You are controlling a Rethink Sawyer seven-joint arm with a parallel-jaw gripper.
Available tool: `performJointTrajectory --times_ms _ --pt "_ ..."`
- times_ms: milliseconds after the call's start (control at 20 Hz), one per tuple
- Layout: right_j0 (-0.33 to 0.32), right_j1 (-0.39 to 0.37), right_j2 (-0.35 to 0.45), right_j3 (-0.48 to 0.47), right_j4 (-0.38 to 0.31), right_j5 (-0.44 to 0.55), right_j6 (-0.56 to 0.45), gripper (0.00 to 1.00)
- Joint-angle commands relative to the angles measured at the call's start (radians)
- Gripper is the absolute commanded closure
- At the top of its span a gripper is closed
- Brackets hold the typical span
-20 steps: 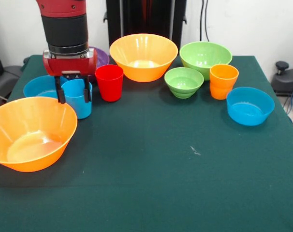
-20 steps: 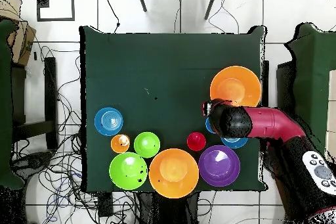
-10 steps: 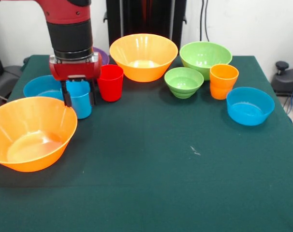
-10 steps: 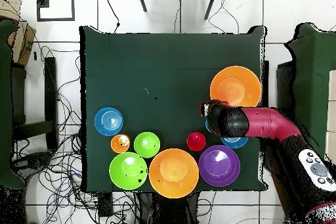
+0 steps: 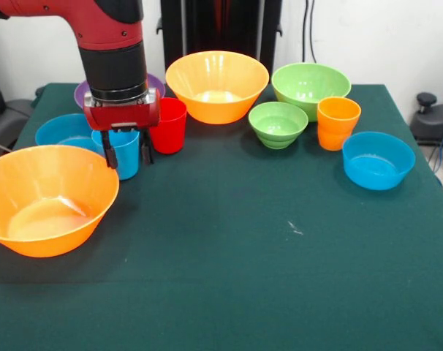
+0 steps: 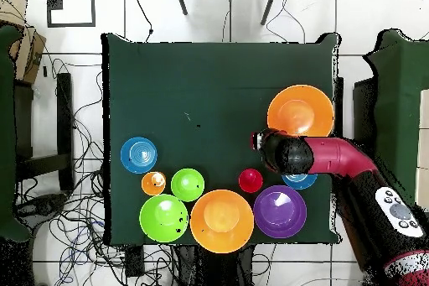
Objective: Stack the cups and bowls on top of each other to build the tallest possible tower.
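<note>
Light blue plastic marks the cup [image 5: 123, 152] between the fingers of the gripper [image 5: 126, 155], which straddle it, open, from above; whether its base has left the cloth cannot be told. No tower exists yet: every cup and bowl sits apart on the green table [image 5: 280, 248]. Just beside the gripper, toward the camera, lies a large orange bowl [image 5: 47, 199]; the red cup [image 5: 167, 124] stands close on its other side, and a small blue bowl [image 5: 63, 131] sits behind. The step in hand appears to be picking the first cup. The next move calls for a clean lift clear of both neighbours, then a base to set it on.
</note>
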Motion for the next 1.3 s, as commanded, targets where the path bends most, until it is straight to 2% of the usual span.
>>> performJointTrajectory --times_ms 50,500,850,1200,1300 --pt "0.031 -0.006 -0.006 -0.068 -0.062 -0.023 -0.035 0.0" --pt "0.024 -0.038 0.005 -0.046 -0.041 0.009 -0.045 0.0" --pt "0.012 -0.018 0.014 -0.061 -0.039 0.013 -0.063 0.0" --pt "0.023 0.028 -0.006 -0.092 -0.069 -0.033 -0.041 0.0" --pt "0.018 0.019 -0.004 -0.09 -0.066 -0.024 -0.048 0.0"
